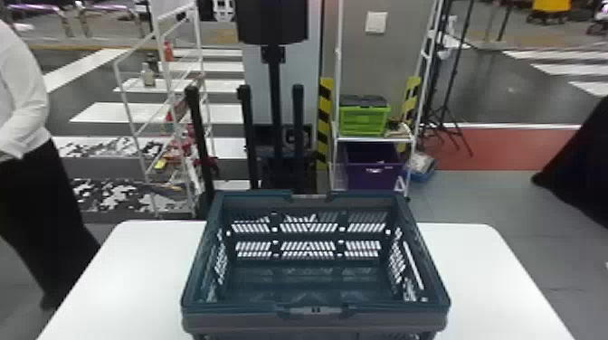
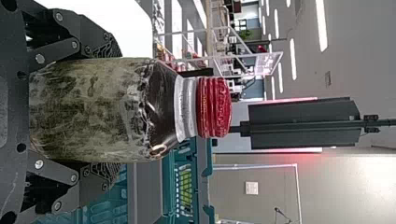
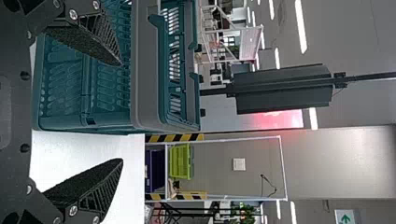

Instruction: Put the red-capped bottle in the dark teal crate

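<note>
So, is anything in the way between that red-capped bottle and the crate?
Nothing visible stands between the bottle, held in the left hand, and the open-topped crate; only the crate's near rim may need clearing.

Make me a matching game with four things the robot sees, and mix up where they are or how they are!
Things:
1. Red-capped bottle
2. Dark teal plastic crate
3. Lime green box with a dark lid
4. Black two-fingered right gripper

Places or states:
A. On a white shelf, above a purple bin
B. Open, holding nothing
C. Held in the black left gripper
D. On the white table

Pairs: 1-C, 2-D, 3-A, 4-B
</note>
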Available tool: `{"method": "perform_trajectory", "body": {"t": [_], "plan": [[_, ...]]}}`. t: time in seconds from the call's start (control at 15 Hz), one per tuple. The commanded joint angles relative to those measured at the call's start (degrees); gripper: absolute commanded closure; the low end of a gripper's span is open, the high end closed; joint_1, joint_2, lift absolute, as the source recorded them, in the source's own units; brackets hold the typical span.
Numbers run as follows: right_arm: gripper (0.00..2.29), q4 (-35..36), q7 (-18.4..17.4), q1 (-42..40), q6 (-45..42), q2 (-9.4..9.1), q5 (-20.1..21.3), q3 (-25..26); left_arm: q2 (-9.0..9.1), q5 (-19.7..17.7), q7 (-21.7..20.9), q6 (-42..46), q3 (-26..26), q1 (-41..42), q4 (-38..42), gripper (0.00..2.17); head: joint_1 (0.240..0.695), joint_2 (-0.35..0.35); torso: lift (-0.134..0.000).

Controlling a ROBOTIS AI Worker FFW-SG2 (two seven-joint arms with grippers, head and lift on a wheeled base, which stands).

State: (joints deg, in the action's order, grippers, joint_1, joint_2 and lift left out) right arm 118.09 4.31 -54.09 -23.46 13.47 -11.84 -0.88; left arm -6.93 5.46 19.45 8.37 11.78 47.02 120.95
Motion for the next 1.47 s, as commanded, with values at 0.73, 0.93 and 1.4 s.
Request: {"method": "perform_trajectory", "body": {"t": [0.73, 0.93, 1.4], "plan": [[0.15, 1.44, 0.00, -1.55, -0.83, 0.24, -0.02, 0.35, -0.01, 0.43, -0.03, 0.10, 0.44, 0.44, 0.78, 1.78, 0.499, 0.000, 0.000], [0.15, 1.61, 0.00, -1.90, -1.18, 0.33, -0.11, 0.53, -0.89, 0.78, -0.03, -4.64, -1.49, 1.14, 7.46, 1.78, 0.499, 0.000, 0.000], [0.15, 1.52, 0.00, -2.08, -1.18, 0.33, -0.46, 1.14, -3.44, 5.18, -12.69, -58.25, -8.79, -16.17, 29.52, 1.78, 0.499, 0.000, 0.000]]}}
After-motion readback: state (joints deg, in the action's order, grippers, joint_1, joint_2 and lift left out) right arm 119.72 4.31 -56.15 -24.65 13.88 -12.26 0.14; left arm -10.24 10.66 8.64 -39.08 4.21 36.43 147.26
